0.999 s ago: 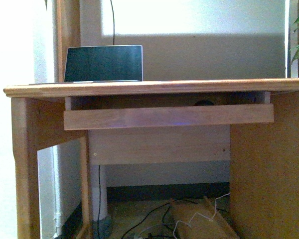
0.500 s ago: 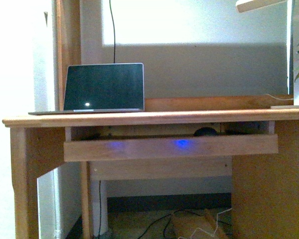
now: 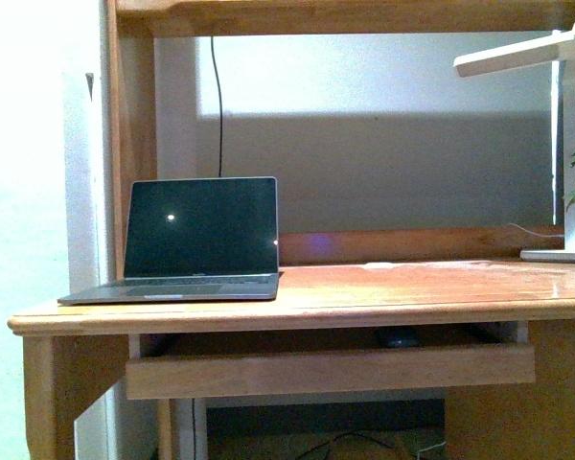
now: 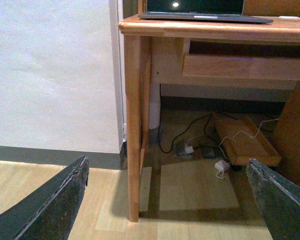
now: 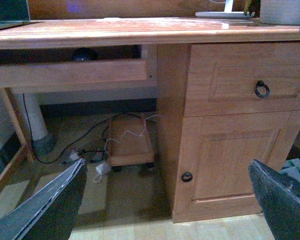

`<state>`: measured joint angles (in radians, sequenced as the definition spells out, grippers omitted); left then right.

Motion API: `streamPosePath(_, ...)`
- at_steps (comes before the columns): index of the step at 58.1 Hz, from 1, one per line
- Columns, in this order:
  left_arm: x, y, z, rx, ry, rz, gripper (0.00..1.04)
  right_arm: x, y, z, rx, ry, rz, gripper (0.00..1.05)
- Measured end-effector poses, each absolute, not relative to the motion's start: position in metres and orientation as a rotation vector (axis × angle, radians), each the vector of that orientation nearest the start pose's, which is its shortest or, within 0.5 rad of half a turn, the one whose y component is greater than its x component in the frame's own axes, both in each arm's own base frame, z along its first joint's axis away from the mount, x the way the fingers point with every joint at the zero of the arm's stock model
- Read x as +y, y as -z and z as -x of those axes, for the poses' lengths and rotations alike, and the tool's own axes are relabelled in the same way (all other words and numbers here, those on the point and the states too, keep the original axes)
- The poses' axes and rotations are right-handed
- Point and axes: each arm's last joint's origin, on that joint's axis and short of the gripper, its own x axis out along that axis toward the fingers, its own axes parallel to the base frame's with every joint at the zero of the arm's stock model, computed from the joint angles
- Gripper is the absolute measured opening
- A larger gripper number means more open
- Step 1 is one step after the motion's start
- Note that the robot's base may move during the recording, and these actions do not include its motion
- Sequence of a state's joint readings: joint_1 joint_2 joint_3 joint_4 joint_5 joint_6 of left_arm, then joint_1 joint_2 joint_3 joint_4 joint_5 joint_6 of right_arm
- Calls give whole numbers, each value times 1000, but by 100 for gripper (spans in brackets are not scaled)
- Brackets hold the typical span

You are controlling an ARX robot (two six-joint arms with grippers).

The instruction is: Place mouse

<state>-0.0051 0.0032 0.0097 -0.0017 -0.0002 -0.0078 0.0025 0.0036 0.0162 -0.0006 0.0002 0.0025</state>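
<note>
A: Left gripper [image 4: 167, 200]?
B: Fingers spread wide, empty, low near the desk leg [image 4: 133, 125].
A: Mouse [image 3: 399, 337]?
B: On the pull-out tray [image 3: 326, 369] under the desktop [image 3: 412, 287], about 4 o'clock from the laptop [image 3: 201, 235]; untouched.
A: Right gripper [image 5: 165, 202]?
B: Likewise wide apart, holding nothing.
A: Progress?
B: Judged at the start: reach, grasp and placing all remain. Target spot unclear, probably the desktop.
</note>
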Motion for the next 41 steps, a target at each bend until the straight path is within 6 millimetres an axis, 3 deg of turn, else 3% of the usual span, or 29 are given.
streamPosePath(11,1,-159,-98,145,161,113,97,0,-169,-97,-12,-2,-2,97)
streamPosePath(18,15,-166,-109,120,157,43,97,0,-169,-97,-12,-3,-2,97)
streamPosePath(30,40,-179,-157,78,139,-264,97,0,-169,-97,-12,-2,-2,97)
streamPosePath(41,53,-166,-213,67,171,-602,97,0,-169,-97,-12,-2,-2,97)
